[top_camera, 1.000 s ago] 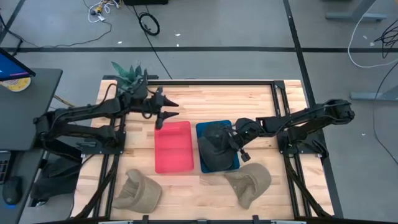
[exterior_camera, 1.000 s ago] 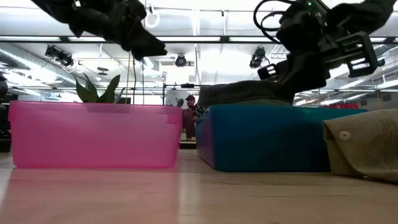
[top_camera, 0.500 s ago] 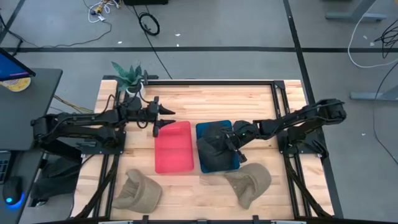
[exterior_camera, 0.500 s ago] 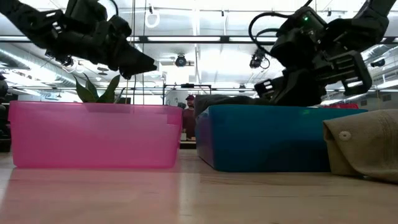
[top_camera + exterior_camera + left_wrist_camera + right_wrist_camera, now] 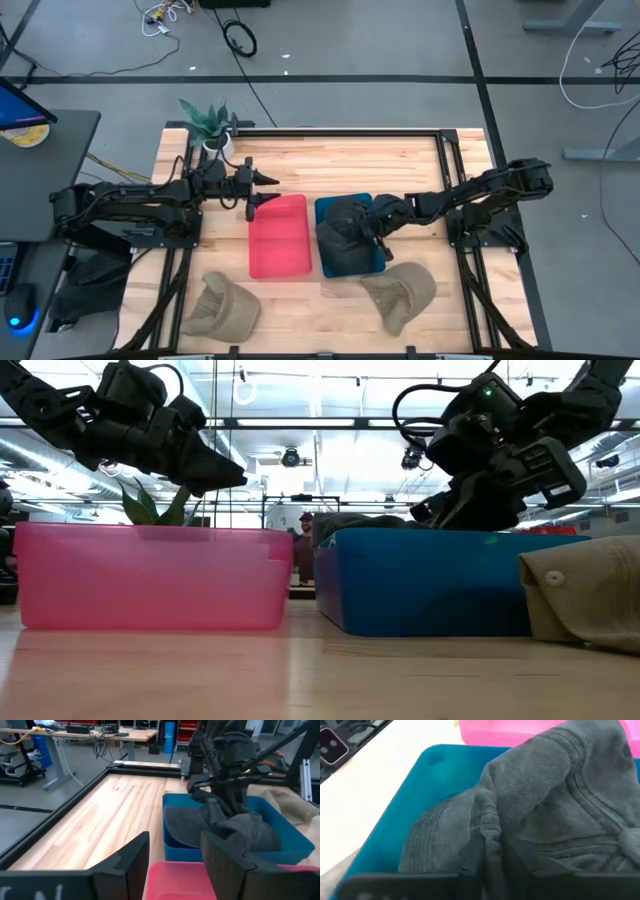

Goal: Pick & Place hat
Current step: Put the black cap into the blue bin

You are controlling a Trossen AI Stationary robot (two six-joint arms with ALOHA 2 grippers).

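A dark grey hat lies in the blue bin, its crown bunched up. My right gripper reaches from the table's right side over the bin and is starting to open on the hat. My left gripper hovers open above the far left corner of the pink bin, touching nothing; its two fingers frame the blue bin and hat ahead. The low view shows the hat's top just above the blue bin's rim. My right gripper is opening to let go of a gathered fold of the grey hat between its two fingers. It comes slanting down from the table's right. The hat rests inside the blue bin, with the fabric puckered between the fingers.
Two tan hats lie near the table's near edge, one at the left and one at the right. A potted plant stands at the far left corner. The pink bin sits left of the blue bin.
My right gripper has moved down and toward the table's left, settling the grey hat lower into the blue bin. My left gripper has come down and drawn back toward the table's left, staying open.
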